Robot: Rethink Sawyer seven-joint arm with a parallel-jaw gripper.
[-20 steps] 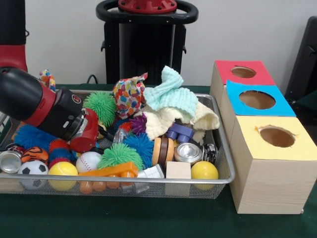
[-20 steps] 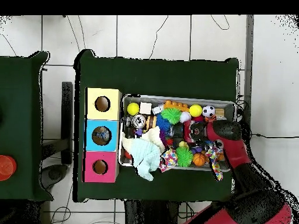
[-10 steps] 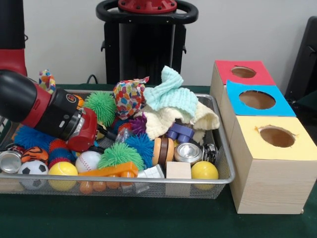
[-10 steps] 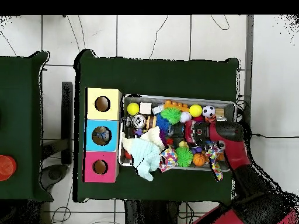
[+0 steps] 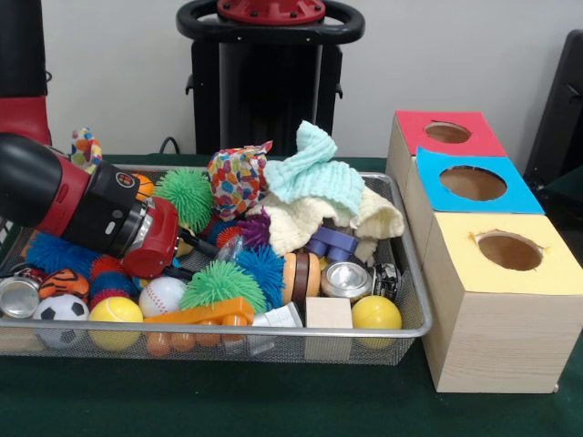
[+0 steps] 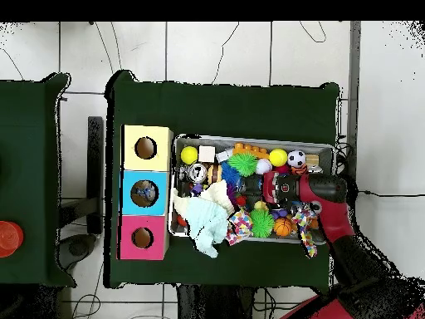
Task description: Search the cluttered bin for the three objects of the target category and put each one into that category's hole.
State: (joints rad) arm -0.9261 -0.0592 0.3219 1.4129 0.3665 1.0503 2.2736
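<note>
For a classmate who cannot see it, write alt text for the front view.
A red and black robot arm reaches low into a wire bin crammed with balls, spiky toys and cloths. Three wooden boxes stand beside the bin, each with a round hole: red, blue and yellow.

No legible txt, nos. or brand marks anywhere. Small white markings on black arm wrist section [image 5: 117, 211]: too small to read. Paper/label on small white item [image 5: 278, 316] at bin front: unreadable. Coloured box tops, red [image 5: 446, 133], blue [image 5: 474, 182], yellow [image 5: 510, 250]: plain, holes only, no lettering. Metal tin [image 5: 345, 279] lid: no readable print.
</note>
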